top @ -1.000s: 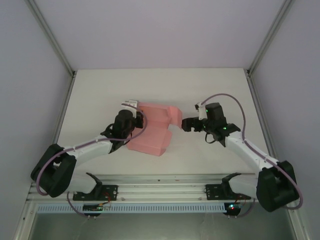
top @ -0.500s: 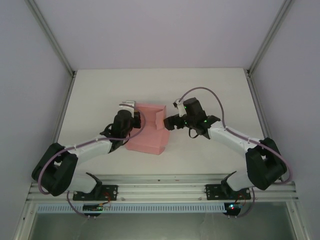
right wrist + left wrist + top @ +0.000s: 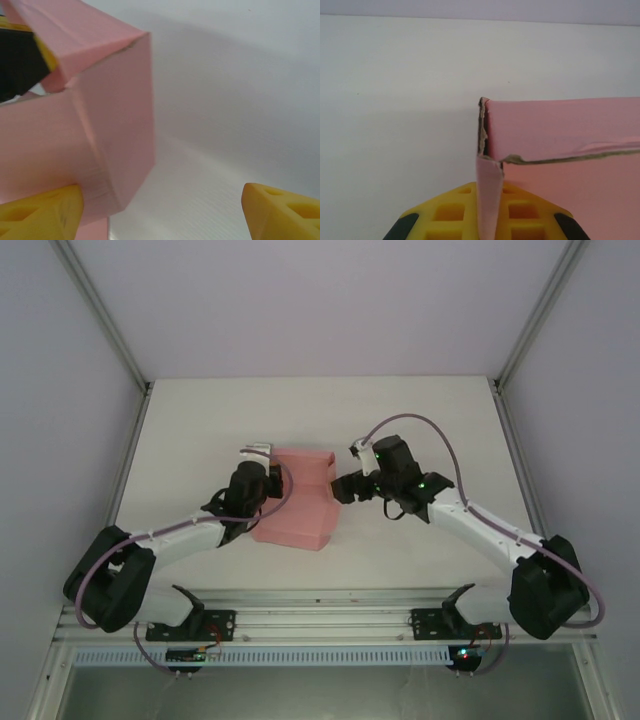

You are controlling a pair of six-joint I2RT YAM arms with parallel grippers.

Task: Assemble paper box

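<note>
The pink paper box (image 3: 297, 498) lies partly folded at the middle of the white table (image 3: 200, 430), its far walls raised. My left gripper (image 3: 262, 465) is shut on the box's left wall; in the left wrist view that thin pink wall (image 3: 489, 195) stands pinched between the yellow fingers (image 3: 445, 215). My right gripper (image 3: 343, 487) is open at the box's right side. In the right wrist view the raised pink side panel (image 3: 115, 135) sits against the left finger (image 3: 40, 210), while the right finger (image 3: 280, 210) stands well apart over bare table.
White enclosure walls and metal frame posts (image 3: 110, 330) surround the table. A rail (image 3: 320, 615) with the arm bases runs along the near edge. Bare table surface lies to the far side and to the right of the box.
The box's right flap, lying out flat a second ago, now stands folded up. My right gripper swung in toward the box and has drawn back slightly. The left gripper kept its hold.
</note>
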